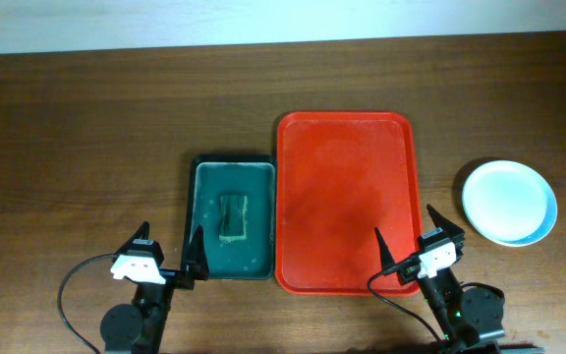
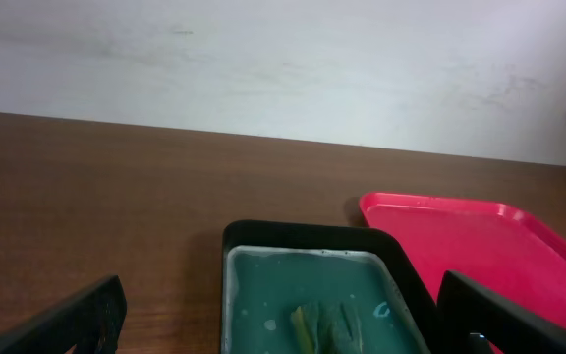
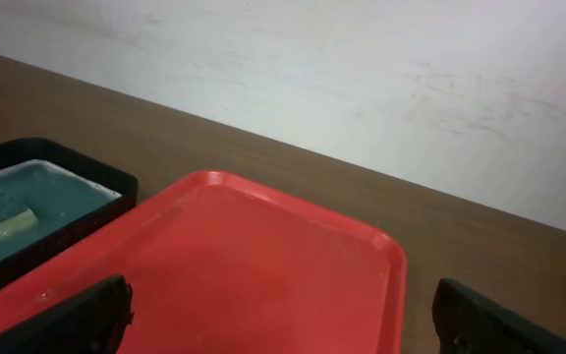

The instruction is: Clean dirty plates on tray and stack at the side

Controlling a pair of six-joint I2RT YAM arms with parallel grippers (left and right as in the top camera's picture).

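Observation:
The red tray [image 1: 345, 202] lies at the table's middle with nothing on it; it also shows in the right wrist view [image 3: 263, 265] and the left wrist view [image 2: 470, 236]. A stack of white to pale-blue plates [image 1: 508, 202] sits on the table right of the tray; how many are in it I cannot tell. My left gripper [image 1: 168, 253] is open and empty at the front, just left of the green tray's near end. My right gripper [image 1: 408, 243] is open and empty over the red tray's front right corner.
A dark green tray [image 1: 231, 218] with a sponge [image 1: 234, 215] in it lies against the red tray's left side; it shows in the left wrist view [image 2: 322, 295] and the right wrist view [image 3: 37, 206]. A white wall rises behind the table.

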